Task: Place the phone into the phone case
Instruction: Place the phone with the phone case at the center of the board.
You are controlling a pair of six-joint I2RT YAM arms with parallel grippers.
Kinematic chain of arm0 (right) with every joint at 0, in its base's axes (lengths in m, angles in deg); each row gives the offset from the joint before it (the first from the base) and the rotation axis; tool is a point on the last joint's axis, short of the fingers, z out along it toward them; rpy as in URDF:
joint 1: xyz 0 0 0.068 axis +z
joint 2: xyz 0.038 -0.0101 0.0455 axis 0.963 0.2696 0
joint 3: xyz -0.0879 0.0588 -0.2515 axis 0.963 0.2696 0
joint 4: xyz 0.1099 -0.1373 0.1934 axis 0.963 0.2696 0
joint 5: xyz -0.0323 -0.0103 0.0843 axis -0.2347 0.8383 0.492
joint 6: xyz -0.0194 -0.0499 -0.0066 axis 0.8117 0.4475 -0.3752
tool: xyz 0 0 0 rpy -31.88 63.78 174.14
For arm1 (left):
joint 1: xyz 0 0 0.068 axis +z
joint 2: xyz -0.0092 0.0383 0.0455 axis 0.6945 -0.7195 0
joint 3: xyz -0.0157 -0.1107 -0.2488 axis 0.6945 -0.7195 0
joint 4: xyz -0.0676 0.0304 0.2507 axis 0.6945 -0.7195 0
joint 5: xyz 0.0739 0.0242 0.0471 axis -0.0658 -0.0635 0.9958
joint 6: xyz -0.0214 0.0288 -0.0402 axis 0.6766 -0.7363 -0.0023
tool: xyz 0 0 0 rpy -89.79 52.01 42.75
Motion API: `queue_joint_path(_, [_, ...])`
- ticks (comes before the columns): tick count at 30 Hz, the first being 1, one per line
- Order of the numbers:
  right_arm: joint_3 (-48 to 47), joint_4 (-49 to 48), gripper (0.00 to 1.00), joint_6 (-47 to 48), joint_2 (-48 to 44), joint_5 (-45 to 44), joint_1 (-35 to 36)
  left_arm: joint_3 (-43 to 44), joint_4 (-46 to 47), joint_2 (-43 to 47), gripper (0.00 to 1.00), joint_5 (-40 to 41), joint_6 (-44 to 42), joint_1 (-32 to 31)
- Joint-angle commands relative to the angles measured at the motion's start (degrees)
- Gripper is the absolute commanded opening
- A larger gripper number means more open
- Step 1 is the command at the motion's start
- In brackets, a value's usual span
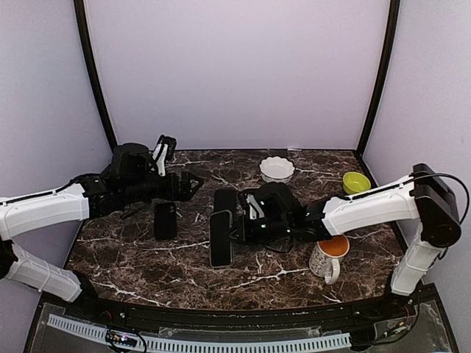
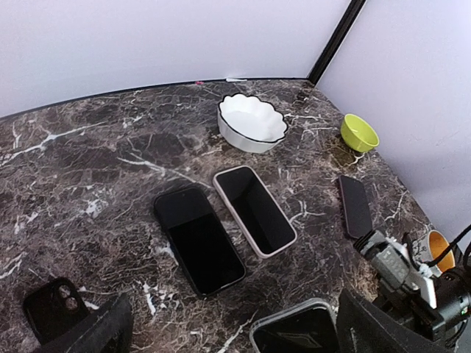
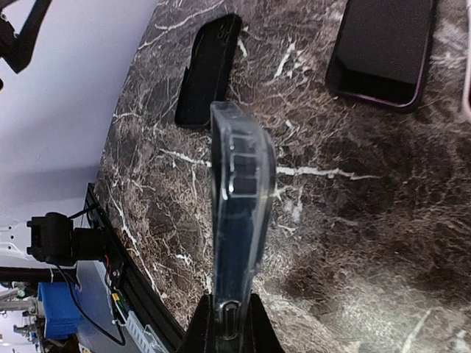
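Clear phone case [image 3: 239, 220] edge-up in right gripper [image 3: 229, 323] — phone [image 3: 383, 48] beyond

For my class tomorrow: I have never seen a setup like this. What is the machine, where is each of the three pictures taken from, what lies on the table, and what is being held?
Two robot arms stand at the near edge of a marble table. The top picture looks down from behind them; the other two come from cameras on each wrist. The right gripper holds a clear phone case on edge above the table. The left gripper holds nothing; whether it is open is unclear. On the table lie several dark phones, among them a black phone and a pink-rimmed one, plus a black case, a white bowl, a green bowl and a mug.
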Motion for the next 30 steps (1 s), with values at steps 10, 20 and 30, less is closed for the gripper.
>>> queue_joint_path(10, [2.19,-16.14,0.0,-14.33,9.84,8.25,-1.33,1.88,-5.31,1.54,0.99,2.75,-0.89,1.84])
queue_joint_path(20, [0.11,-4.97,0.27,-10.71,13.09,5.24,-1.91,1.91,-5.23,1.57,0.99,2.0,-0.81,2.09])
queue_joint_path(30, [-5.04,4.46,0.32,-7.84,14.45,0.5,-1.15,1.83,-5.21,0.98,0.99,1.71,-0.76,2.52])
